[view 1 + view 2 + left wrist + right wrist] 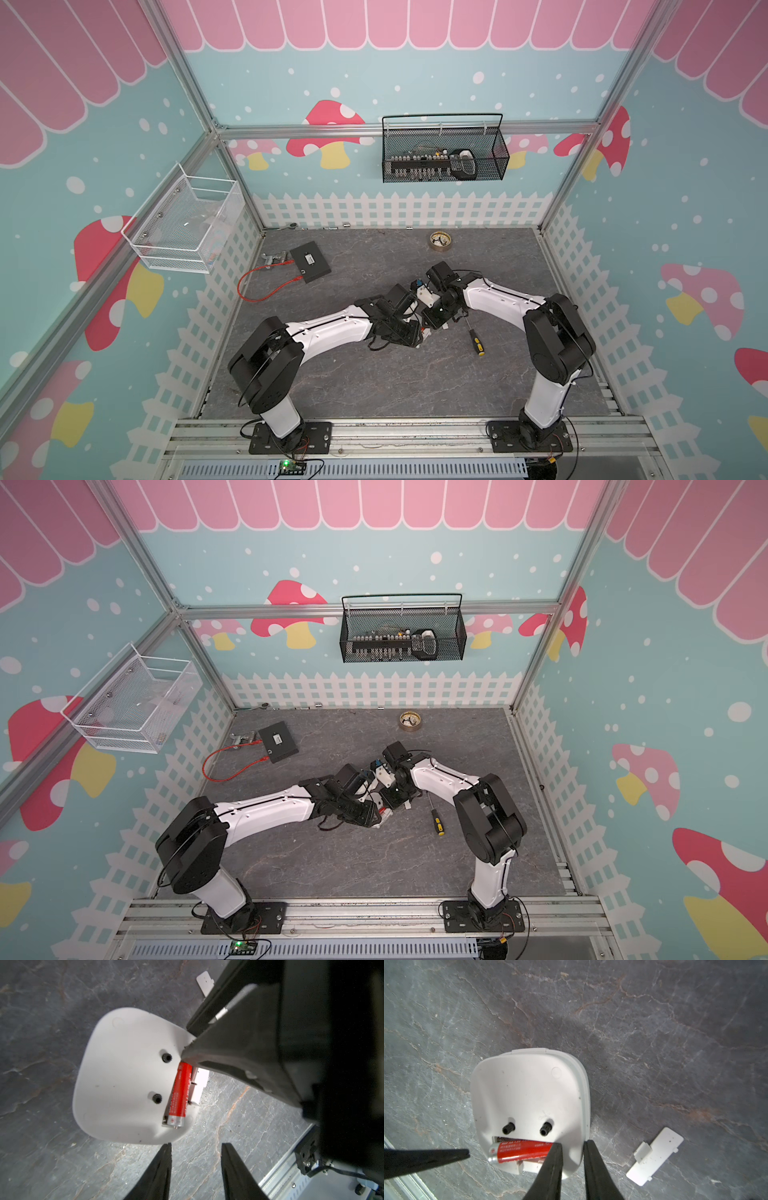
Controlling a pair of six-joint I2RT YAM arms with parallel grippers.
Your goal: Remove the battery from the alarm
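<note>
The alarm [527,1093] lies face down on the grey table [654,1043], so its plain back and the open battery recess face up at both wrists. The small white cover [656,1155] is already off and lies flat on the table just to the outer side of the right gripper, out of the way.

The battery [521,1150], red with silvery ends, lies in the recess and sits a little askew in it. It is directly under the right gripper [573,1144]. One fingertip [557,1147] rests on the far end of the cell and the other comes down by the alarm's outer edge. The jaws stand narrowly apart, astride the shell's end wall. Whether they pinch that wall or only press on it I cannot tell. Either way the placement looks meant to pin the alarm down, or to lever that end of the cell.

The left gripper [196,1145] is spread, with only bare table between its fingers. It is just short of the alarm's rim, and the battery's [180,1093] marked silvery end lies just ahead of it. That reads as lining up to take the cell from the free end.

The screwdriver [476,343] lies well apart from both grippers, untouched
</note>
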